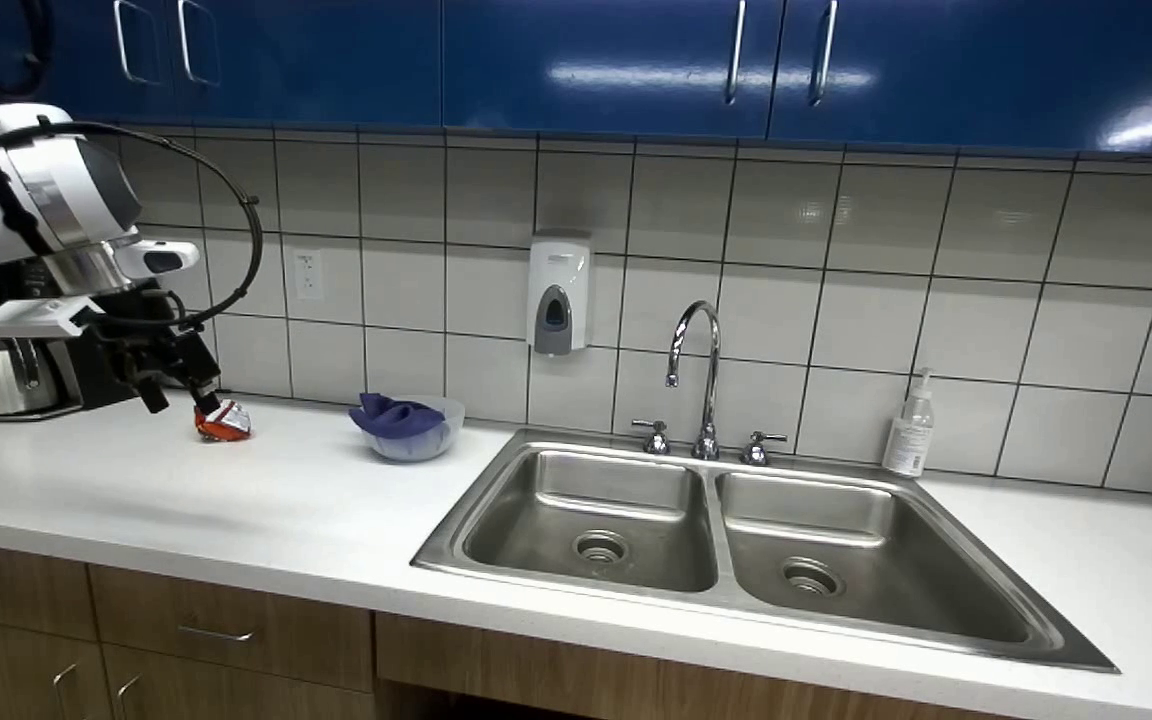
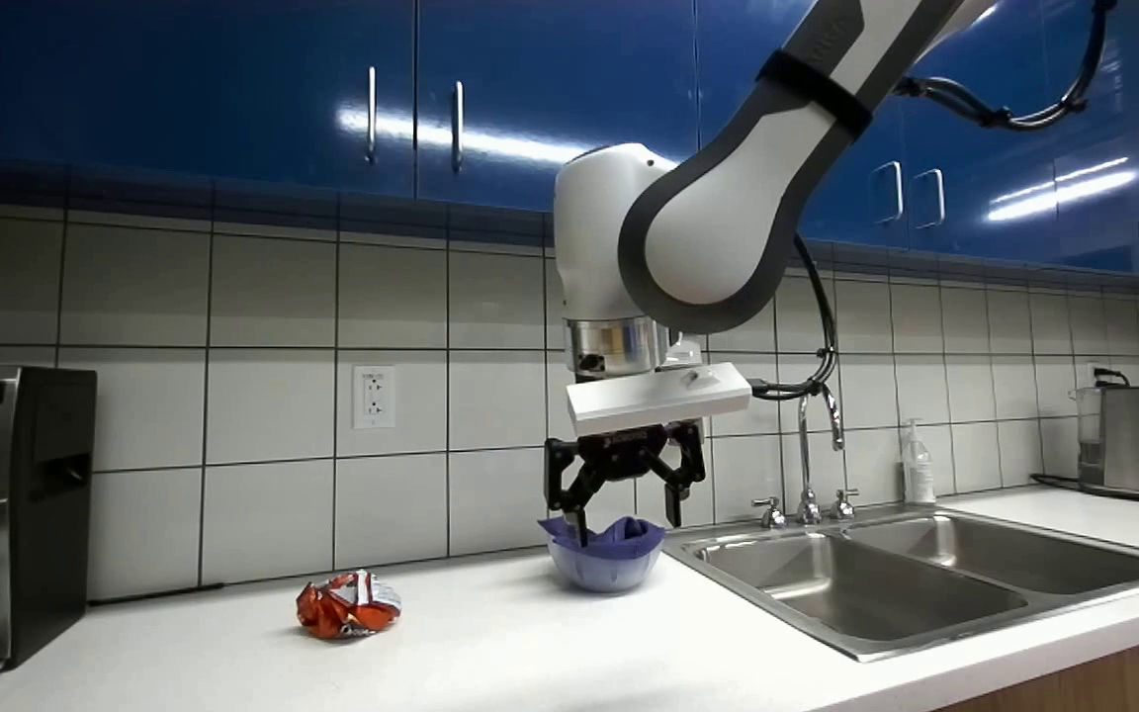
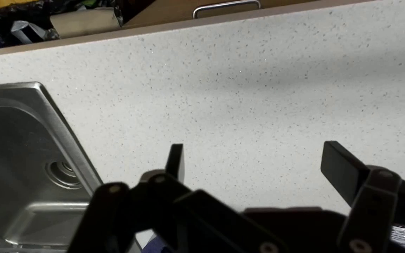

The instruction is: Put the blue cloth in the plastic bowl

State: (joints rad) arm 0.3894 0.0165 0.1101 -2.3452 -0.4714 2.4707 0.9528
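Observation:
The blue-purple cloth (image 1: pixel 396 416) lies bunched in the clear plastic bowl (image 1: pixel 418 446), with an edge over the rim. Both also show in an exterior view, the cloth (image 2: pixel 619 540) on top and the bowl (image 2: pixel 605 572) beneath. My gripper (image 1: pixel 180 400) is open and empty above the counter, apart from the bowl. In an exterior view my gripper (image 2: pixel 628 532) overlaps the bowl in the line of sight. In the wrist view my gripper (image 3: pixel 253 158) has its fingers wide apart over bare counter. A corner of the cloth (image 3: pixel 154 246) shows at the bottom edge; the rest is hidden.
A crumpled red and silver wrapper (image 1: pixel 224 422) lies on the counter; it also shows in an exterior view (image 2: pixel 347 605). A double steel sink (image 1: pixel 714 530) with a faucet (image 1: pixel 712 390) is beside the bowl. A black coffee machine (image 2: pixel 50 494) stands at the counter's far end.

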